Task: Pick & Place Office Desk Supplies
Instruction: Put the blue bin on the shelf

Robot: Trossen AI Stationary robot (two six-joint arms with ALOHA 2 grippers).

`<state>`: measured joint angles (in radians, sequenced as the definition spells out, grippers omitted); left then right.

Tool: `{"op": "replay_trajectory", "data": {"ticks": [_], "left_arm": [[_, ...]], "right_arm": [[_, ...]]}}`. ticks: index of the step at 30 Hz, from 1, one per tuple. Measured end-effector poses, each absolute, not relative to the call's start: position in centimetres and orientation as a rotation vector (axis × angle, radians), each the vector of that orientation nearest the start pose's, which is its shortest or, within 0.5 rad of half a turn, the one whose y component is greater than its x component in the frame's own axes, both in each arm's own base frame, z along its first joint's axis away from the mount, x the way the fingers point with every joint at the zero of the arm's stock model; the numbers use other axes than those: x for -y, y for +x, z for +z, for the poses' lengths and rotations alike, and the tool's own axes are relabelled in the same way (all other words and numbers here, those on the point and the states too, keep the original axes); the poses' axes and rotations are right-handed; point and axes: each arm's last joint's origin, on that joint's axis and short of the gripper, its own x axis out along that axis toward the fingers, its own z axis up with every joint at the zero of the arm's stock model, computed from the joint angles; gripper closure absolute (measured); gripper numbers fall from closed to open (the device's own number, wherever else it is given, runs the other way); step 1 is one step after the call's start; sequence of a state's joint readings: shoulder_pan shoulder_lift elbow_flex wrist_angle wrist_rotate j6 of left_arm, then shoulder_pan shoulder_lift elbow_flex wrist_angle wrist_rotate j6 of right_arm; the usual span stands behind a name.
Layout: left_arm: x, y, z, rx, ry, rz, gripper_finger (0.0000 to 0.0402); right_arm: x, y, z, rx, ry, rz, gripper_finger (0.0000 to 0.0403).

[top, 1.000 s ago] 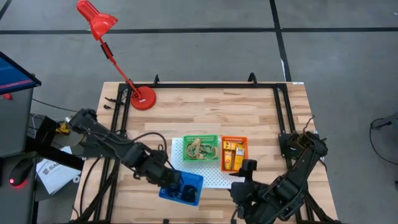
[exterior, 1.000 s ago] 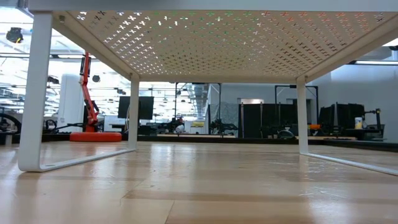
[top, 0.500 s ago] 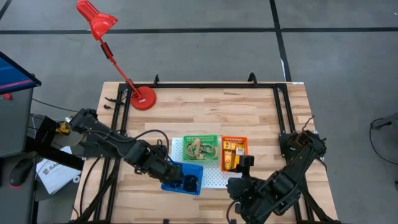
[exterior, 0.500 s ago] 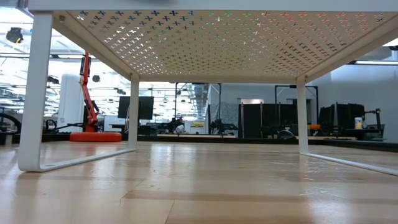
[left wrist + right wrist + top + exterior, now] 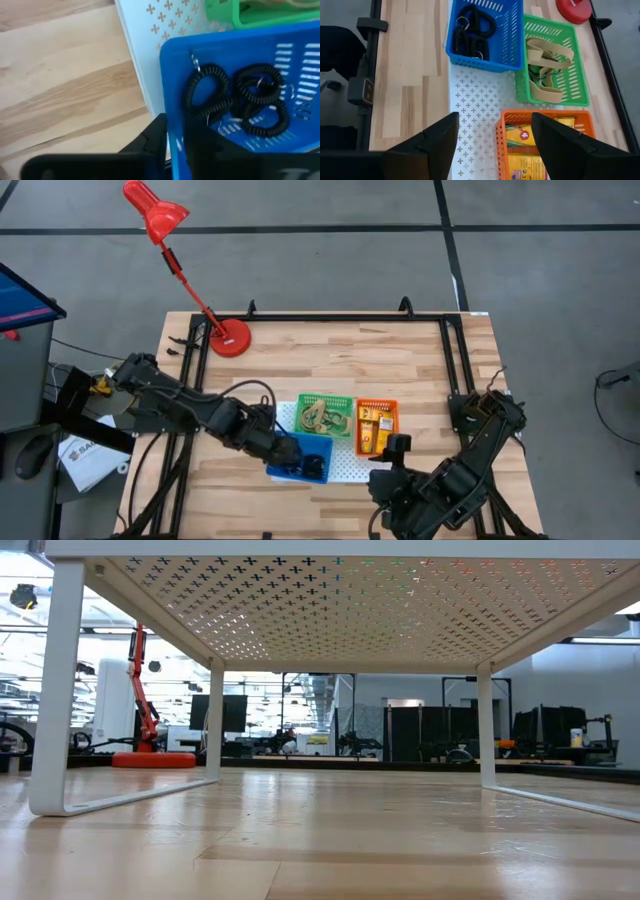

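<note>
Currently black coiled loops (image 5: 472, 30) are sitting in the blue tray (image 5: 512, 47), tan rubber bands (image 5: 547, 67) in the green tray (image 5: 580, 85), yellow-orange blocks (image 5: 527, 157) in the orange tray (image 5: 545, 116). All three trays are sitting on the white perforated board (image 5: 475, 125), blue and green side by side, orange just beside green. Left gripper (image 5: 283, 455) is sitting at the blue tray's edge, one finger inside the wall, one outside; jaws narrow, can't tell if they're still gripping the wall. Right gripper (image 5: 492, 135) is hanging near the board's front edge, jaws wide, holding nothing. Red lamp (image 5: 229, 337) is standing at the bench (image 5: 400, 360) back corner.
</note>
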<state>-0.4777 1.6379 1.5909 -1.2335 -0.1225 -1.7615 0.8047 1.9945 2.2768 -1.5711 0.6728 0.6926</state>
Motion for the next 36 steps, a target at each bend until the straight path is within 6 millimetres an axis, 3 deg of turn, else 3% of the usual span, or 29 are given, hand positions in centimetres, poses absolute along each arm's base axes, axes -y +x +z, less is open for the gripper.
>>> {"op": "replay_trajectory", "data": {"ticks": [6, 11, 17, 23, 28, 36], "left_arm": [[14.7, 27.7, 32.3, -1.115, -1.126, 0.758, 0.0305], [16.6, 27.0, 32.4, -1.151, -1.096, 0.659, 0.0278], [18.8, 26.0, 32.6, -1.102, -1.034, 0.577, 0.0271], [18.8, 25.8, 32.6, -1.043, -1.001, 0.604, 0.027], [18.2, 25.5, 32.4, -1.086, -0.964, 0.657, 0.0291], [18.0, 25.1, 32.2, -1.125, -0.918, 0.672, 0.0367]], "right_arm": [[-25.6, 27.1, 38.3, -0.909, -0.221, -0.207, 0.0158], [-26.0, 26.7, 38.3, -0.908, -0.217, -0.197, 0.0158], [-26.1, 26.6, 38.3, -0.905, -0.198, -0.202, 0.0158], [-26.1, 26.6, 38.3, -0.901, -0.176, -0.213, 0.0158], [-26.5, 26.2, 38.3, -0.898, -0.149, -0.216, 0.0158], [-27.2, 25.5, 38.3, -0.896, -0.143, -0.196, 0.0158]]}}
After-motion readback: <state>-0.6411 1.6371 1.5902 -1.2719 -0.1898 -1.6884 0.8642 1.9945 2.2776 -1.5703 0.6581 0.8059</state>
